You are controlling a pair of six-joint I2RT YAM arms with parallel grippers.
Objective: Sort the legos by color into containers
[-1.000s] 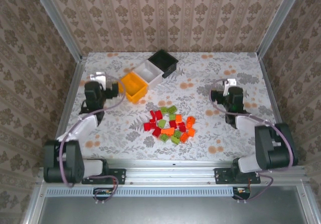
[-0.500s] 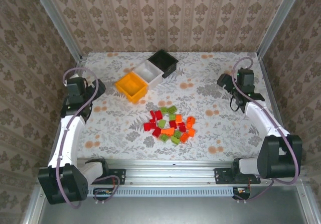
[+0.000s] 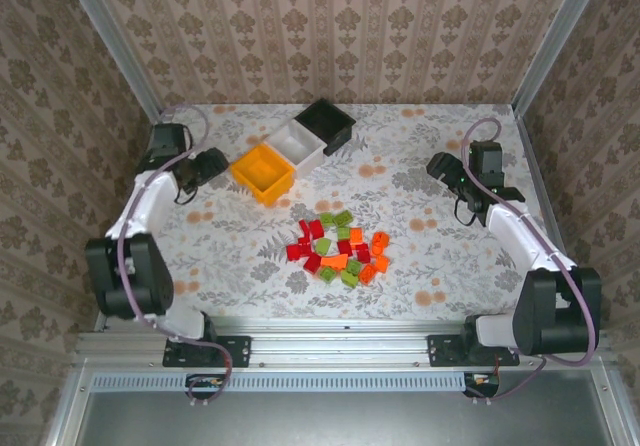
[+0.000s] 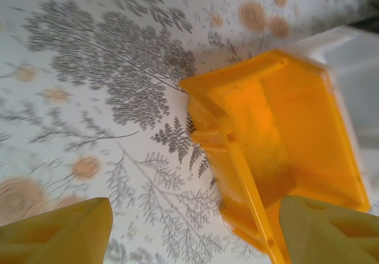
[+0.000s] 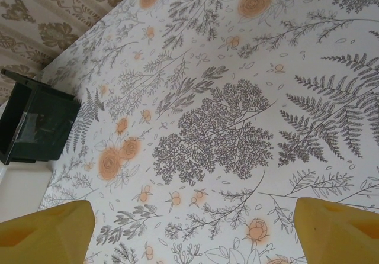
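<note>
A glossy square plastic yellow-orange bin (image 4: 296, 134) sits on the fern-printed table (image 4: 89, 68).

There are three bins on the tabletop (image 3: 470, 266): one yellow-orange bin (image 3: 264, 169), one white bin (image 3: 300, 144) and one black bin (image 3: 325, 119). The legos (image 3: 340, 248) number about twenty, gathered in one loose cluster. Roughly seven are red, six orange and six light green, though they lie too close together for a sure count of each colour.
</note>
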